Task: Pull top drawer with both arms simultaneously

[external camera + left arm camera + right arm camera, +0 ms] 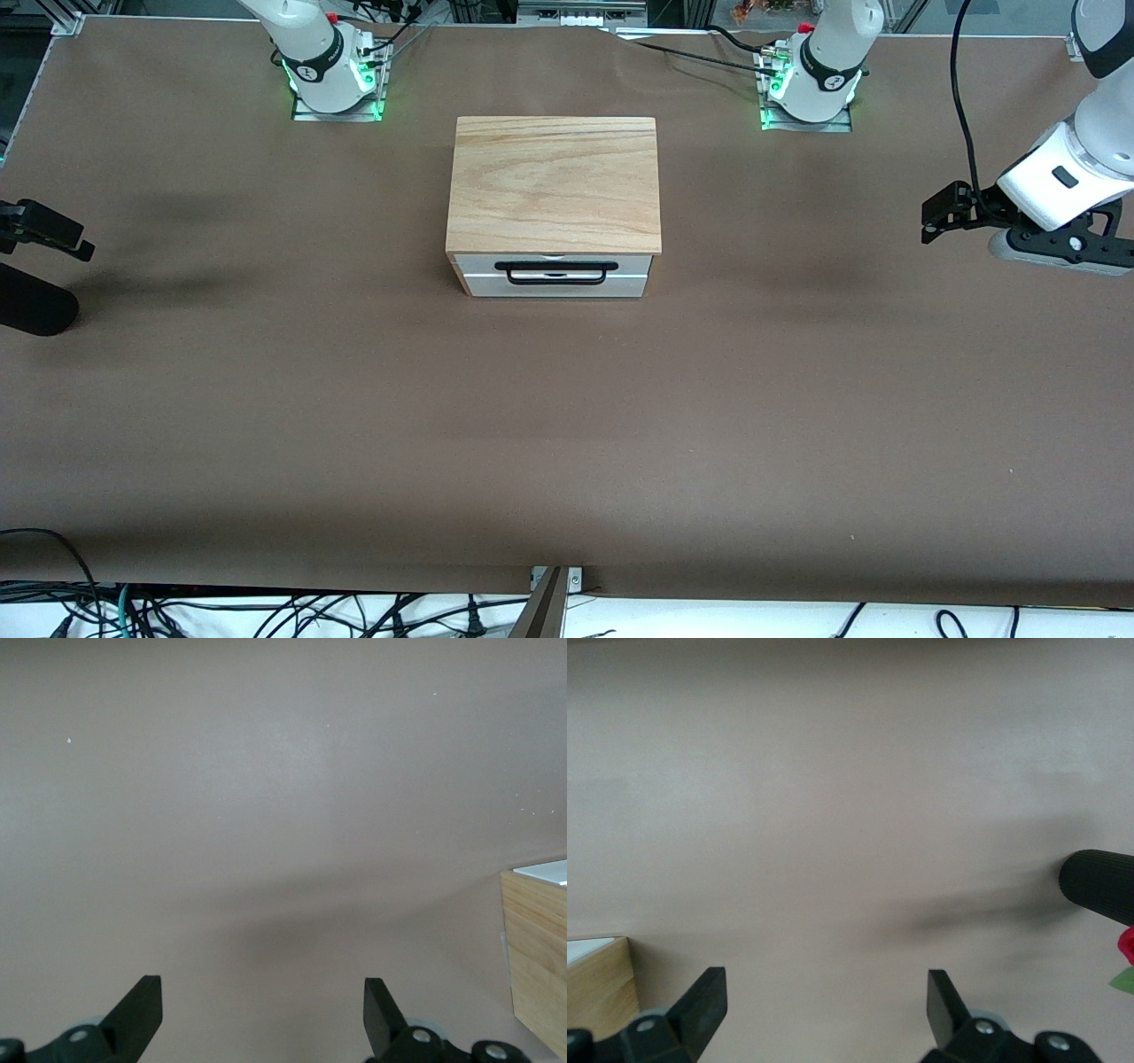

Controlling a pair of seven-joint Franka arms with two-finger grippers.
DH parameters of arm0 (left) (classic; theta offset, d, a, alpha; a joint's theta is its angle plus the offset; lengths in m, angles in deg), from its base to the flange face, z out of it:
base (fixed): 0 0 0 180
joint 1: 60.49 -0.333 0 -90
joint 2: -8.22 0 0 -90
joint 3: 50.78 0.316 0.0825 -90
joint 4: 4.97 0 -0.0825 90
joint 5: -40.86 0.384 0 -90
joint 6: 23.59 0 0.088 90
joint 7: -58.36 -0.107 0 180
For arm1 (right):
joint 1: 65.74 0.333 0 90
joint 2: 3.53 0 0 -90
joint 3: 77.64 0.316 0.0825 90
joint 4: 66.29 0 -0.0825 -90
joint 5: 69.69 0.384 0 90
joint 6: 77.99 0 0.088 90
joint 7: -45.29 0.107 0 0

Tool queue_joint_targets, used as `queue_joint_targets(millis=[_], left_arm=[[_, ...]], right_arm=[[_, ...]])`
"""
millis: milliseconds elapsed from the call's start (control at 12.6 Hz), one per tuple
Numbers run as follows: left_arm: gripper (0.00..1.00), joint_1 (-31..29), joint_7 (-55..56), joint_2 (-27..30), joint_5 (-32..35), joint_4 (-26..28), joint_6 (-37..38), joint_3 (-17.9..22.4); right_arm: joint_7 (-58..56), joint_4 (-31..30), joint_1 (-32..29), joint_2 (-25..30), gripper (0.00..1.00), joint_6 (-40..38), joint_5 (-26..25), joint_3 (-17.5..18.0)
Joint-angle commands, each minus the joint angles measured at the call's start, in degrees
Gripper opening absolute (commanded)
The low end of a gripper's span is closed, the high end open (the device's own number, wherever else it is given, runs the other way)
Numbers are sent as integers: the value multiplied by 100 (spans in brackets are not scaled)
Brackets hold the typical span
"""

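Left end effector (941,213) hangs over bare worktop (567,425) out at the left arm's end, fingers (140,1010) spread wide with nothing between them. The right end effector (40,229) is just poking in at the right arm's end of the worktop, and its wrist view shows its fingers (704,1005) apart and empty too. Both sit well away from the job, so nobody has a hold yet.

Now the big item: the cabinet (555,182), squat and wood-topped, sitting mid-worktop between the two bases. It looks solid, but nothing shows it being fixed down, so a lopsided tug could well drag or twist the whole box.

Under that slab, the drawer (555,275), shut flush, its pale front facing the front camera. I'd judge it stiff and fairly light, a rigid panel that should slide straight if pulled evenly.

Smallest of all, the handle (555,272), a wide black wire bar across the front. That's the place to take hold: one end effector near each end of the bar, closing across the thin wire. It's thin and probably smooth, so expect some slip, and pull level toward the front camera.
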Motion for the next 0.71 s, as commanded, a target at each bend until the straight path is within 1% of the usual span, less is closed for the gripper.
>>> queue_joint_targets(millis=[0, 633], left_arm=[[100, -34, 29, 22, -99, -26, 71, -36], [100, -34, 38, 22, -99, -35, 132, -44]], right_arm=[[-101, -13, -83, 39, 100, -59, -76, 82], [-110, -13, -83, 39, 100, -50, -76, 82]])
